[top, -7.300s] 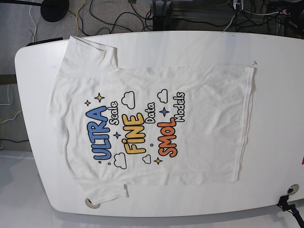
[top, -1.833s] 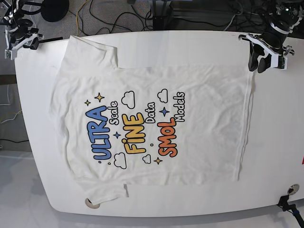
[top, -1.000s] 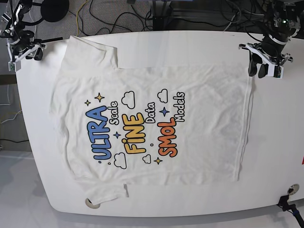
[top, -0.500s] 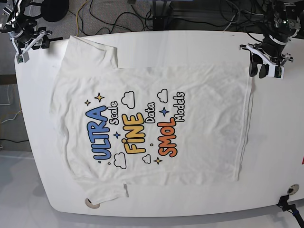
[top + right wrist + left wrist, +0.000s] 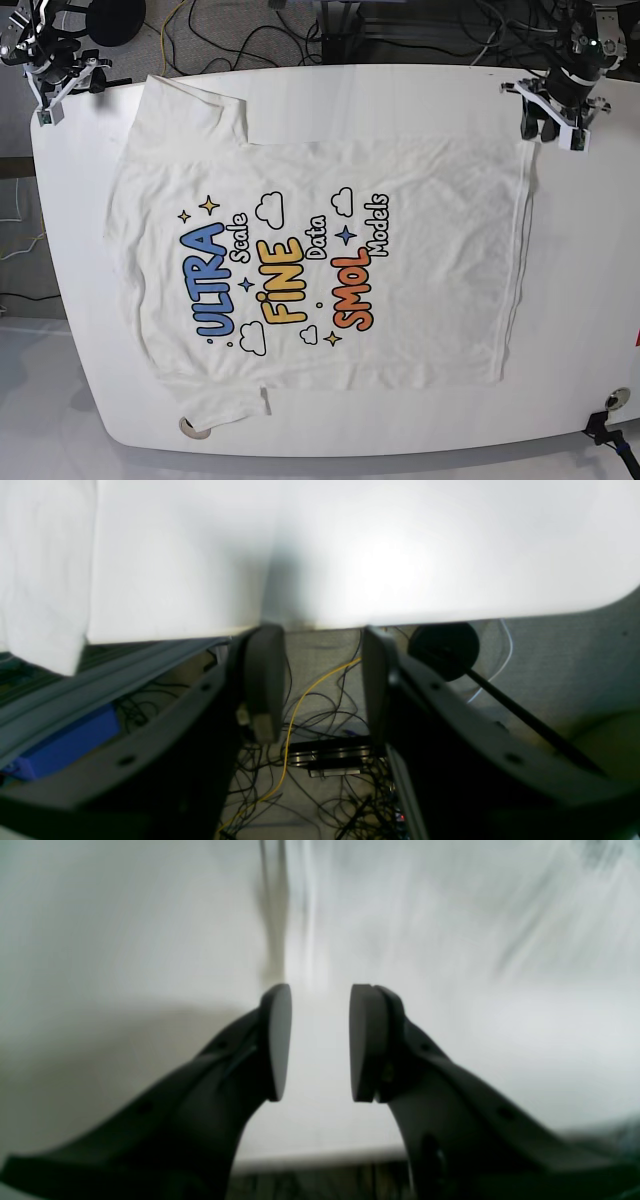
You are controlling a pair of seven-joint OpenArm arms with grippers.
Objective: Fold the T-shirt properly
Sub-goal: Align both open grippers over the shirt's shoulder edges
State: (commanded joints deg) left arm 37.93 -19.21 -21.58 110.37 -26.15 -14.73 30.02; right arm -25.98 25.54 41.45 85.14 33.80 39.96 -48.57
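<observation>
The T-shirt (image 5: 320, 260) lies flat on the white table (image 5: 590, 300) with its colourful print facing up, collar end at the base view's left and hem at its right. My left gripper (image 5: 540, 128) hovers open at the hem's far corner. In the left wrist view its fingers (image 5: 367, 1040) stand apart over the blurred hem edge (image 5: 300, 915), holding nothing. My right gripper (image 5: 75, 85) is open at the table's far left corner, just off the far sleeve (image 5: 190, 110). Seen from the right wrist, that gripper (image 5: 322, 680) straddles the table edge with the sleeve (image 5: 45, 570) to its left.
Cables (image 5: 250, 35) and a black round stand base (image 5: 115, 20) lie on the floor behind the table. A round disc (image 5: 192, 428) peeks out beneath the near sleeve. A black clamp (image 5: 605, 428) sits at the near right corner. A blue box (image 5: 65, 745) lies below the table edge.
The left gripper has shifted slightly toward the table's far edge, near the hem corner. The right gripper has edged a little toward the far sleeve. The shirt has not moved.
</observation>
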